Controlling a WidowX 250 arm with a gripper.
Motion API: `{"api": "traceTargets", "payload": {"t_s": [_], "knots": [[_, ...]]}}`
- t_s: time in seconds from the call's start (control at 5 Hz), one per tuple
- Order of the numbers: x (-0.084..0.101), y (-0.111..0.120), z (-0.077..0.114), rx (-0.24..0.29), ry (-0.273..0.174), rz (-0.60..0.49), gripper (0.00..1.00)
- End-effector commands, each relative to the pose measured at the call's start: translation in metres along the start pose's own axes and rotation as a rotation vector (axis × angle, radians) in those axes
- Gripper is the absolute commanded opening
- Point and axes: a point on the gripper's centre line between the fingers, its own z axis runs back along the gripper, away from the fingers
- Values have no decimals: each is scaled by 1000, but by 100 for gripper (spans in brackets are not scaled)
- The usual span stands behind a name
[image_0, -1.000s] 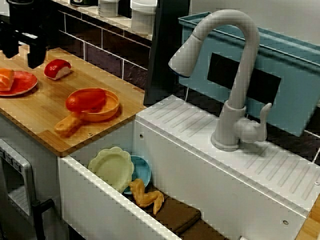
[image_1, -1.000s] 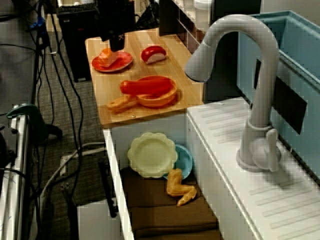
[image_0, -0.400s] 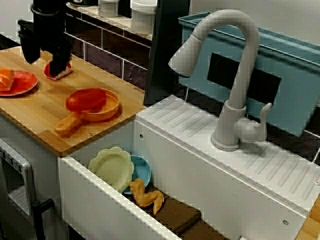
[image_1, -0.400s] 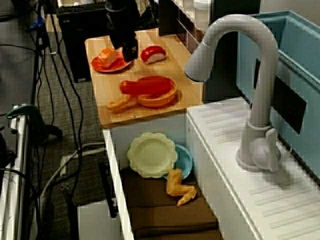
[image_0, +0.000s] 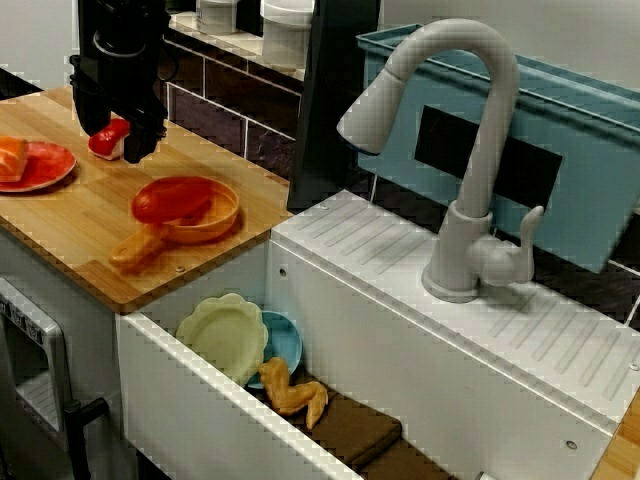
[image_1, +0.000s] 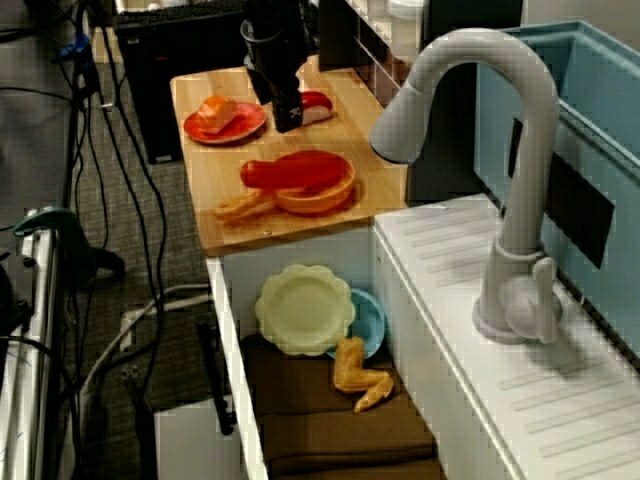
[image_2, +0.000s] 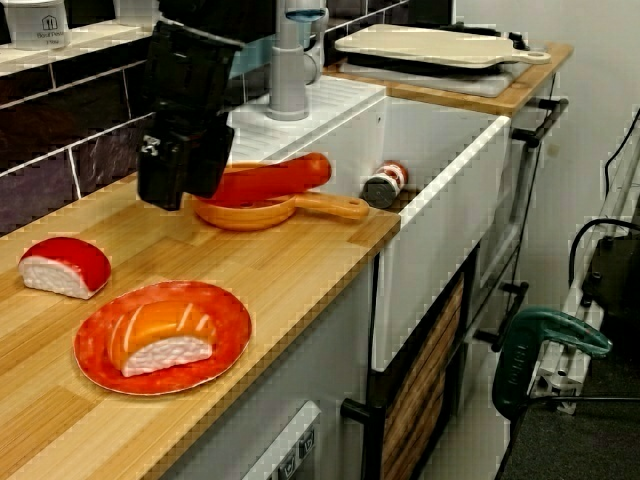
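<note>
My black gripper (image_0: 112, 140) hangs open over the wooden counter (image_0: 90, 235), nothing between its fingers. In the view across the sink it stands right in front of a red-topped sushi piece (image_0: 108, 134). From the counter's end, the gripper (image_2: 180, 195) floats above the wood between that sushi (image_2: 65, 265) and an orange pan (image_2: 250, 212) holding a red sausage-like piece (image_2: 270, 180). In the view along the counter the gripper (image_1: 285, 120) partly hides the sushi (image_1: 318, 102). A red plate (image_2: 215, 320) with salmon sushi (image_2: 160, 338) lies nearer the counter's end.
A white sink (image_0: 200, 400) holds a pale yellow plate (image_0: 225, 335), a blue dish (image_0: 287, 342), a fried wing (image_0: 290, 395) and brown cloth. A grey faucet (image_0: 470, 150) and teal rack (image_0: 575, 150) stand behind. A dark post (image_0: 335, 100) rises beside the pan. Tiled wall backs the counter.
The gripper has moved from above the red plate rightward along the counter to the red-topped sushi, closer to the pan. Its fingers stay open. Nothing else has shifted.
</note>
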Motion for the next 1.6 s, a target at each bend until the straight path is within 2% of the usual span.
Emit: {"api": "traceTargets", "payload": {"t_s": [0.0,0.2,0.6,0.8,1.0,1.2,1.4], "knots": [[14,23,-1,37,-50,-64,100],[11,25,-3,14,-41,-92,0],[5,17,1,-1,-28,-105,0],[0,8,-4,7,-19,-116,0],[-9,-2,-6,5,2,-112,0],[-28,-19,-2,-18,15,-118,0],[-43,-42,0,-20,21,-139,0]]}}
